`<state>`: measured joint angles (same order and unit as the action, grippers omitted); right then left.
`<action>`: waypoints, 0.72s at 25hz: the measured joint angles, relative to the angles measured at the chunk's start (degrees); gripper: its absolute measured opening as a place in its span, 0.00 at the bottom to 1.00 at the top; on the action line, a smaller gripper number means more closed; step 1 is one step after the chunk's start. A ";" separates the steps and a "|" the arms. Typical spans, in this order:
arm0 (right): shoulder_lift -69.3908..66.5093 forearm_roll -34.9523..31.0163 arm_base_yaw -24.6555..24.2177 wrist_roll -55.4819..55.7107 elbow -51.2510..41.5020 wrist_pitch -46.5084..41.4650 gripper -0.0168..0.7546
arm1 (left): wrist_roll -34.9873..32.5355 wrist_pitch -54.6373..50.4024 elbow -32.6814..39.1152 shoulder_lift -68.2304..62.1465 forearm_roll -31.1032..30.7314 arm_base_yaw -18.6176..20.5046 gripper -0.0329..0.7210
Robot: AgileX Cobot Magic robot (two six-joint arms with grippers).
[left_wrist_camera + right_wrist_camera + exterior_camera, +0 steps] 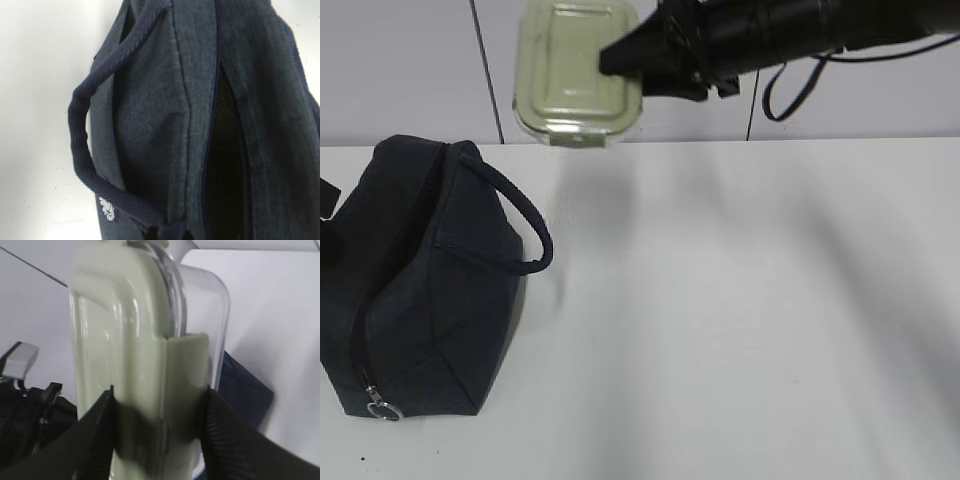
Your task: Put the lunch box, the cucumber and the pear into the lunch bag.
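The right pincer [620,60] holds the lunch box [578,70] in the air at the 12 o'clock edge of the exterior view, its two black fingers [95,435] clamped on opposite faces of the box, one on the sage-green lid side and one on the clear base side. The box hangs above the far edge of the white desk [740,320], up and toward 1 o'clock from the lunch bag [415,280], which stands upright at 9 o'clock on the desk. A loop handle [520,225] arches out from the bag toward the middle of the desk, and the metal ring pull [383,410] rests at the bag's near corner, at about 7 o'clock. From the left wrist, the bag's zipper slit [222,165] gapes as a dark opening between the fabric panels; the left pincer itself is shut.
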<state>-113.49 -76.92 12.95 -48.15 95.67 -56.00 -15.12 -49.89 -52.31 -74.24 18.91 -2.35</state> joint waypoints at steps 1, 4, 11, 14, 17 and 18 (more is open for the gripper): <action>0.00 -0.02 1.85 -0.02 1.68 0.82 0.49 | 0.00 0.00 0.00 0.00 0.00 0.00 0.05; 0.00 0.36 6.91 -0.02 4.90 5.18 0.49 | 0.00 0.00 0.00 0.00 0.00 0.00 0.05; -4.55 -0.20 14.78 -0.02 8.69 11.81 0.49 | 0.00 0.00 0.00 0.00 0.00 0.00 0.05; -8.12 -1.55 16.33 -0.02 10.68 12.73 0.49 | 0.00 0.00 0.00 0.00 0.00 0.00 0.05; -10.59 -2.18 17.77 -0.02 12.36 13.55 0.49 | 0.00 0.00 0.00 0.00 0.00 0.00 0.05; -11.22 -2.48 18.42 -0.02 12.98 13.66 0.49 | 0.00 0.00 0.00 0.00 0.00 0.00 0.05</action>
<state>-124.71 -79.40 31.37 -48.17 108.65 -42.34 -15.12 -49.89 -52.31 -74.24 18.91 -2.35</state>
